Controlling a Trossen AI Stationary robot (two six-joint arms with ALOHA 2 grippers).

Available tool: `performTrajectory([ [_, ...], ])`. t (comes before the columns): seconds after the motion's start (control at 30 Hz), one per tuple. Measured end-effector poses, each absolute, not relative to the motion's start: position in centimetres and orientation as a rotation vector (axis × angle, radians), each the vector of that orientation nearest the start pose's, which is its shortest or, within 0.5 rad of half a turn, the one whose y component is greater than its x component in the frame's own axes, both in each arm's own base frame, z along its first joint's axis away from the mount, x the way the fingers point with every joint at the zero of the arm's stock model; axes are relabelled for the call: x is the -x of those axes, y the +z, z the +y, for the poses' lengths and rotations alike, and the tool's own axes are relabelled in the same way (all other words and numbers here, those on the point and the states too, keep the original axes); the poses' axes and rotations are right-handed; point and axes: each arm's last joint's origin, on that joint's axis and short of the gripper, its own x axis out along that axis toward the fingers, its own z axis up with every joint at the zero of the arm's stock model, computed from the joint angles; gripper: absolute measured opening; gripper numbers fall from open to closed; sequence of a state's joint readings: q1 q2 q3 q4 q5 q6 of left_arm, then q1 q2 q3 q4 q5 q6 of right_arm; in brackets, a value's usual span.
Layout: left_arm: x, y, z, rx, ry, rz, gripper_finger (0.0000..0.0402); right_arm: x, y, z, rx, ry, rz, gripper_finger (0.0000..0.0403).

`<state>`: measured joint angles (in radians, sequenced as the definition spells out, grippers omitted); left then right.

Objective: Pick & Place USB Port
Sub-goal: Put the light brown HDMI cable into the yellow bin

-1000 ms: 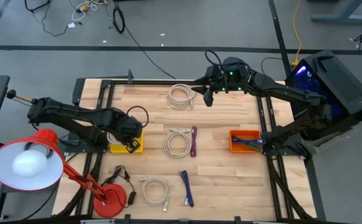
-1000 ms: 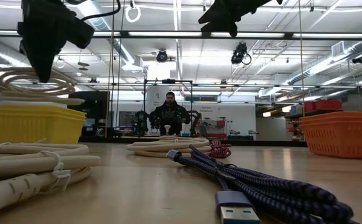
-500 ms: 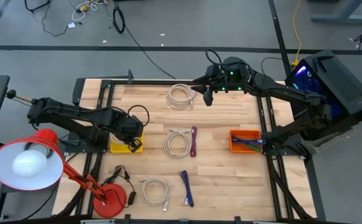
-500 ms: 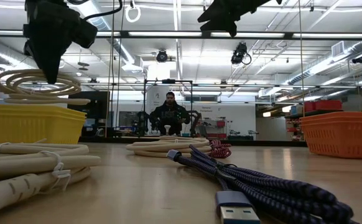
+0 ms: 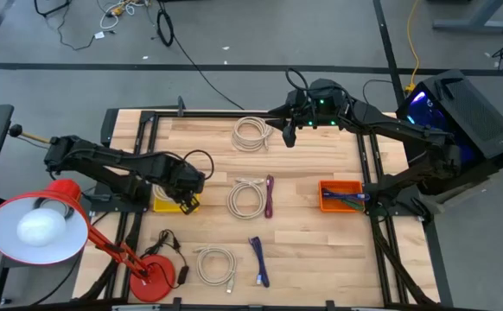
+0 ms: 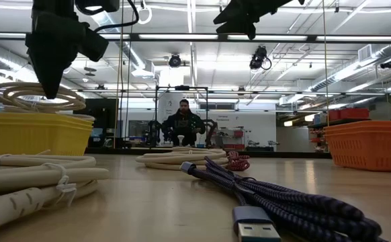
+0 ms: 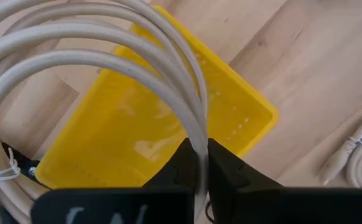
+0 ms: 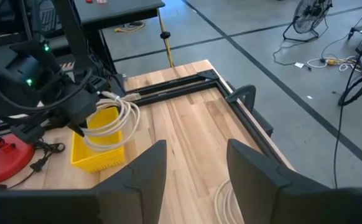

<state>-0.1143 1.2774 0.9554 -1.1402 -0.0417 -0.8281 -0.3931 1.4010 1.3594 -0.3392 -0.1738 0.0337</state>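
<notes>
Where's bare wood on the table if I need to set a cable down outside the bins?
Bare wood runs between the middle white coil and the orange bin, and on up to the right pincer at the far edge. The near right corner past the blue cable is also free. It is crowded at the yellow bin, where the left pincer holds a white cable.

Coiled cream USB cable hanging over yellow bin, pinched by left fingers
</notes>
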Motion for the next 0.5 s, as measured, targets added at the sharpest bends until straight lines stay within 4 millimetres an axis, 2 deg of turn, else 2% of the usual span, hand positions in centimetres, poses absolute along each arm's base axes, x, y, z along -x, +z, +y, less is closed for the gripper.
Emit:
performTrajectory([
  [0.3, -20.63, 23.98, -2.49, 0.624, 0.47, 1.398, 0.0032, -29.01, 37.77, -11.49, -0.133, -0.222, 0.364, 0.0168],
  [0.5, -20.61, 23.97, -2.45, 0.614, 0.48, 1.394, 0.0048, -29.01, 37.76, -11.49, -0.127, -0.221, 0.365, 0.0168],
])
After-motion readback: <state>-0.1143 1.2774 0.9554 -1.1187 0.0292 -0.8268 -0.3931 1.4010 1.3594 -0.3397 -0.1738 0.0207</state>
